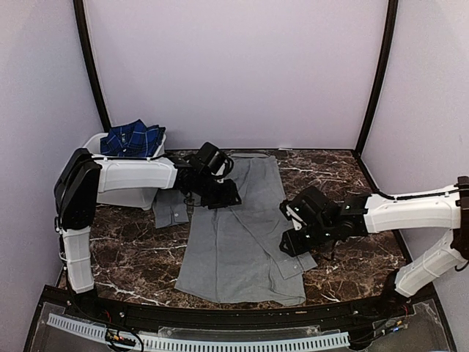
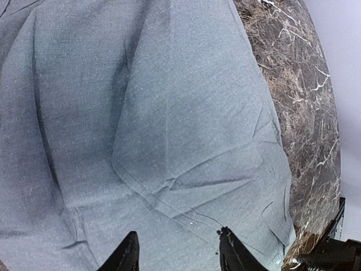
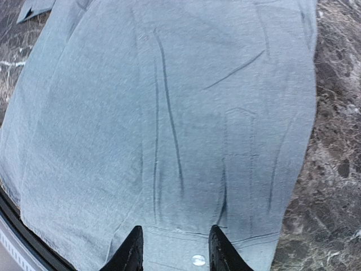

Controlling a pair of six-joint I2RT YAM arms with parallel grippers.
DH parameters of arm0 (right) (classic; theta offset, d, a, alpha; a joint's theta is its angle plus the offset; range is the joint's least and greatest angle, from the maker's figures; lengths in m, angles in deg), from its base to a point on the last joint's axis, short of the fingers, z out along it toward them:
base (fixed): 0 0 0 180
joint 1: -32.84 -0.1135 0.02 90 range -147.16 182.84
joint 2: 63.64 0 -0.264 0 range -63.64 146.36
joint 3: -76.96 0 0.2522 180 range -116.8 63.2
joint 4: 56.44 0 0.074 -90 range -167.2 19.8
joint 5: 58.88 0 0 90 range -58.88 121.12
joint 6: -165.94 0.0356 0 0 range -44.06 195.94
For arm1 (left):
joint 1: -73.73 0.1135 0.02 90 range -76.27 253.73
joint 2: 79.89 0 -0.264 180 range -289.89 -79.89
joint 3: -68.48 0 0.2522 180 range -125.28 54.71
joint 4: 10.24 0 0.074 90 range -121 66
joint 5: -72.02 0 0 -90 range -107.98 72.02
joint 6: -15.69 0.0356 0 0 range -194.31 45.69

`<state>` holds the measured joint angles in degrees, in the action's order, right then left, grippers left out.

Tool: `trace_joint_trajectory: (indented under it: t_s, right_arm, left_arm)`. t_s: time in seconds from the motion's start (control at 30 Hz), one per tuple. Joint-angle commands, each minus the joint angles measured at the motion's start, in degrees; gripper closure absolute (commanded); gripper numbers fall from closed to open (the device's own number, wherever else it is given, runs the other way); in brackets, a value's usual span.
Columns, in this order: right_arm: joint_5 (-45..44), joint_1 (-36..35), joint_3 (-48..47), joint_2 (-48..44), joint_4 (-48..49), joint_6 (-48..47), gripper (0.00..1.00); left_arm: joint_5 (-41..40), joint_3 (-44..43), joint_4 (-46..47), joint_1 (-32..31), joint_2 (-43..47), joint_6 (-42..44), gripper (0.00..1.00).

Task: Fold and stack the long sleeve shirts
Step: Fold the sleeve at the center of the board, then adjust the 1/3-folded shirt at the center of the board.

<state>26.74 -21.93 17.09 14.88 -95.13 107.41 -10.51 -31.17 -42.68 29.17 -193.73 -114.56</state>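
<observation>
Looking down from the top camera, you find the grey shirt (image 1: 238, 235) spread flat on the marble table (image 1: 132, 253), shoulders toward the back wall and wide hem toward the arm bases. The sleeve (image 1: 267, 220) on the right arm's side lies folded in over the body, running diagonally down toward the hem corner. The other sleeve's cuff (image 1: 172, 209) sticks out on the left arm's side, lying on the marble just beside the white tub (image 1: 94, 141).

Plaid shirt (image 1: 132, 138): bunched in the tub at the back left corner, well apart from the grey one. It looks heaped rather than folded.

Your left gripper (image 1: 220, 192) sits low over the grey shirt's upper middle, near the shoulder on its own side. The left wrist view shows its two black fingers (image 2: 127, 254) parted to a middling gap, with grey cloth below them and nothing pinched between. You cannot tell whether the tips touch the fabric.

Your right gripper (image 1: 293, 229) hangs at the shirt's right edge, over the folded sleeve. In the right wrist view its fingertips (image 3: 132, 248) stand apart at a moderate width, nothing clamped. A small pale button (image 3: 198, 259) shows on the cloth between them, just below a stitched seam. Long soft creases run through the fabric ahead of the jaws, and marble shows along the right side of that view.
</observation>
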Motion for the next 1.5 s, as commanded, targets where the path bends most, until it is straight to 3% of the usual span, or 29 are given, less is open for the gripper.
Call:
trace_joint_trajectory:
  t_s: [0.0, 0.5, 0.7, 1.13, 1.47]
  right_arm:
    - [-5.8, -6.7, -3.4, 4.0, -4.6, 2.7, 0.63]
    - [-16.2, -16.8, -9.4, 18.4, -12.6, 10.8, 0.59]
    - [-17.0, -17.2, -8.6, 18.0, -12.9, 12.4, 0.67]
    - [-17.6, -17.3, -9.6, 16.0, -13.8, 11.0, 1.00]
    - [-16.4, -17.2, -11.7, 14.5, -15.6, 9.9, 1.00]
  left_arm:
    - [0.2, 0.0, 2.9, 0.3, -2.2, -1.7, 0.53]
    - [0.8, 0.6, 6.0, 0.3, -5.8, -2.2, 0.52]
    - [-0.8, 0.7, 6.1, 0.3, -6.1, -2.1, 0.54]
    - [-3.6, -0.5, 6.1, 0.3, -7.9, -2.2, 0.64]
    - [-4.3, -0.9, 5.8, 0.4, -8.1, -2.0, 0.69]
